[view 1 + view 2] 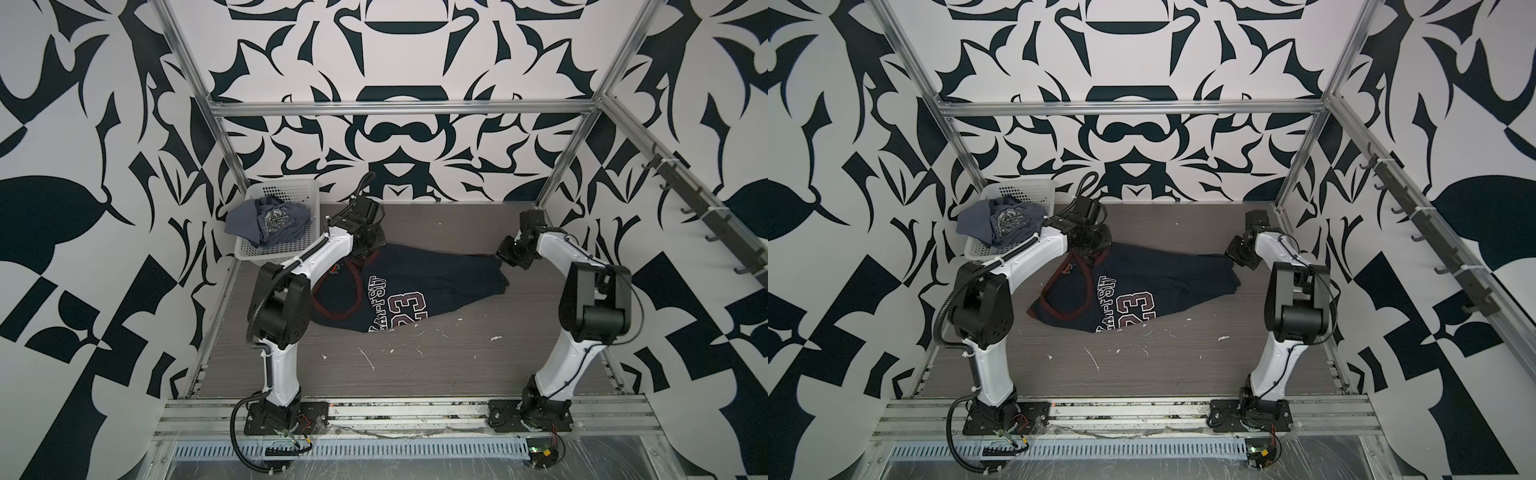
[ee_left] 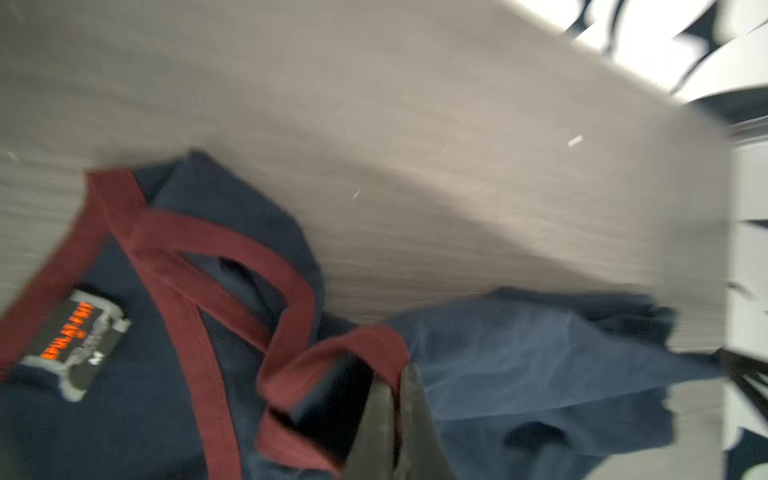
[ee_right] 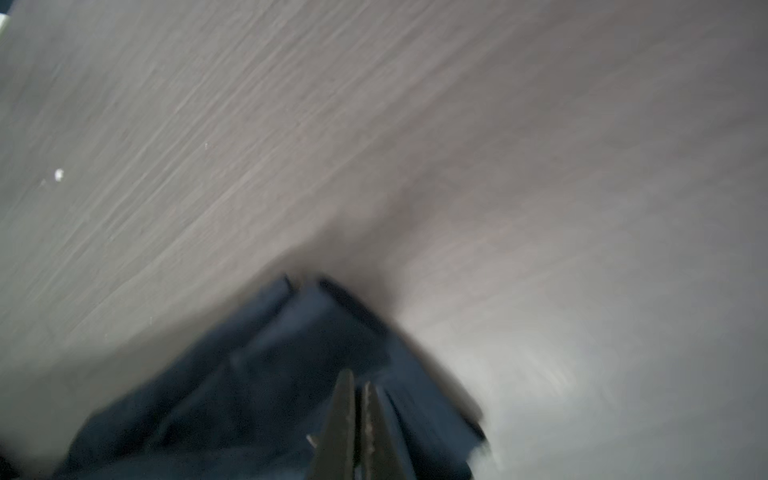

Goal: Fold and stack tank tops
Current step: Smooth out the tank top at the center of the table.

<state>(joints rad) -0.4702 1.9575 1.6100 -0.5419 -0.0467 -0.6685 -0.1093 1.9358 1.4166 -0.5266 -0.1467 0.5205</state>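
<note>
Left wrist view shows our left gripper [image 2: 395,376] pinched fully shut on a maroon-trimmed shoulder strap [image 2: 357,338] of the navy tank top [image 1: 415,282], with the trim bunched at the fingertips. That strap end is the end of the garment nearest the white basket [image 1: 286,185], just beside its closest corner.

Our right gripper [image 3: 358,384] is also closed tight. As far as its blurred wrist view lets us tell, it holds a hem corner at the end of the top farthest from the basket.

The top's long axis therefore runs straight away from the basket across the table [image 1: 415,374], from one gripper to the other. The "23" print faces up. The rest of the cloth lies wrinkled on the side of that line away from the basket.

We judge the coming move turns on this line. With both ends held, drawing them apart along it should take out the slack before any fold.

The grey-blue tank top [image 1: 270,220] lies crumpled in the basket, partly over its rim. Our left gripper is much the nearer to it.
</note>
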